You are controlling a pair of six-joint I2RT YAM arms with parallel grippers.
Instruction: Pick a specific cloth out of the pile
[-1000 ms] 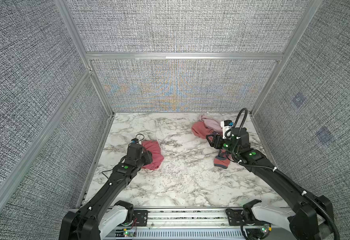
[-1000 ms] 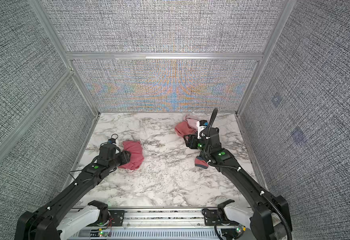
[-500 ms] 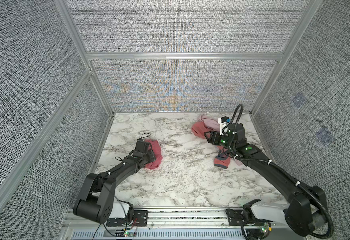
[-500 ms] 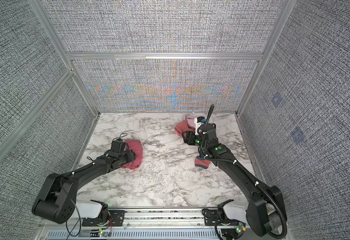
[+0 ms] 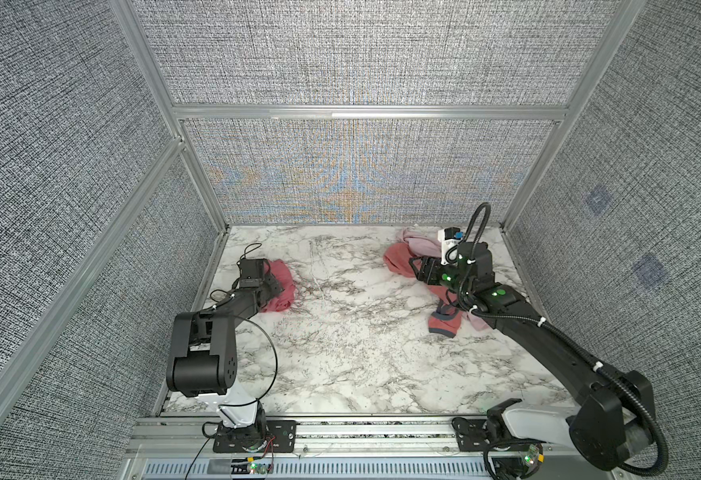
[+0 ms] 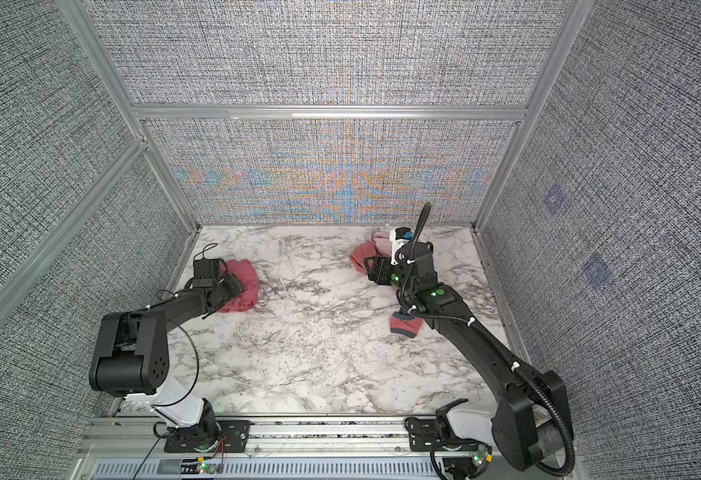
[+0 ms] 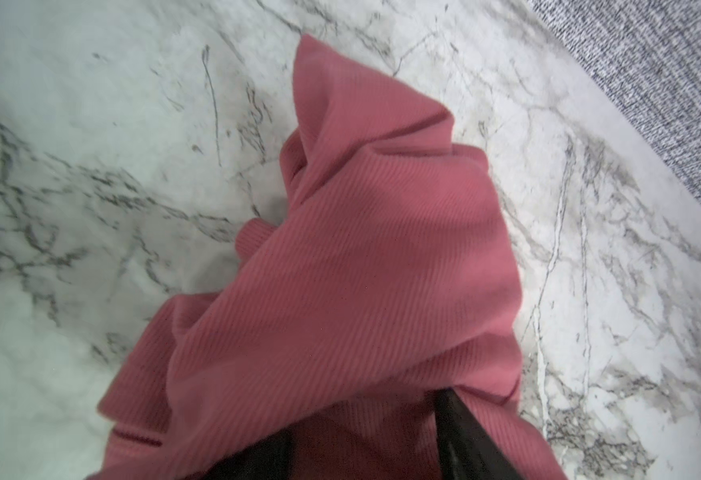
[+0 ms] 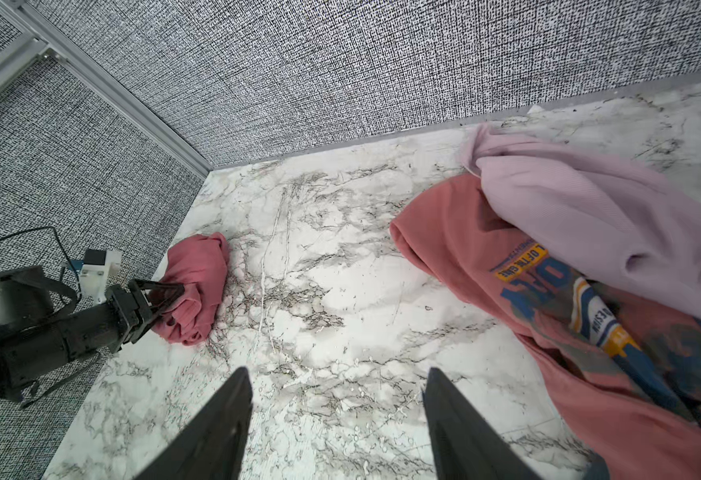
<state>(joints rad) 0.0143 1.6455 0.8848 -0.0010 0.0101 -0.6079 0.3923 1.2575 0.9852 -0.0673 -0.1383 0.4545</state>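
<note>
Though bent sharply at a raised elbow at the near left, stretches the left arm [image 5: 240, 301] low and almost flat along the left edge of the marble table [image 5: 340, 357], with the left gripper [image 5: 275, 287] pressed into the cloth [image 5: 285, 279]. Finds the cloth, plain dusty red and finely ribbed, bunched by itself on the left side of the table, near the side wall [image 5: 166, 266] and well apart from the pile [image 5: 398, 261] at the far right. Shows, from the left wrist, red fabric draped over both dark fingers [image 7: 469, 440] and filling the gap between them, jaws partly apart. Is not clamped on that fabric, only buried in it. On the other side, extends the right arm [image 5: 548, 345] long and slanted from the near right toward the far right corner, wrist above the pile, with the right gripper [image 8: 338, 372] aimed toward the table's middle. Stands with jaws well apart, nothing between them, over bare marble just beside the pile. Counts in the pile a salmon-red printed garment [image 8: 548, 299] with blue and yellow lettering, a pale lilac-pink cloth [image 8: 590, 216] lying across it, and a grey-blue-trimmed end [image 5: 444, 329] poking out under the right arm.
</note>
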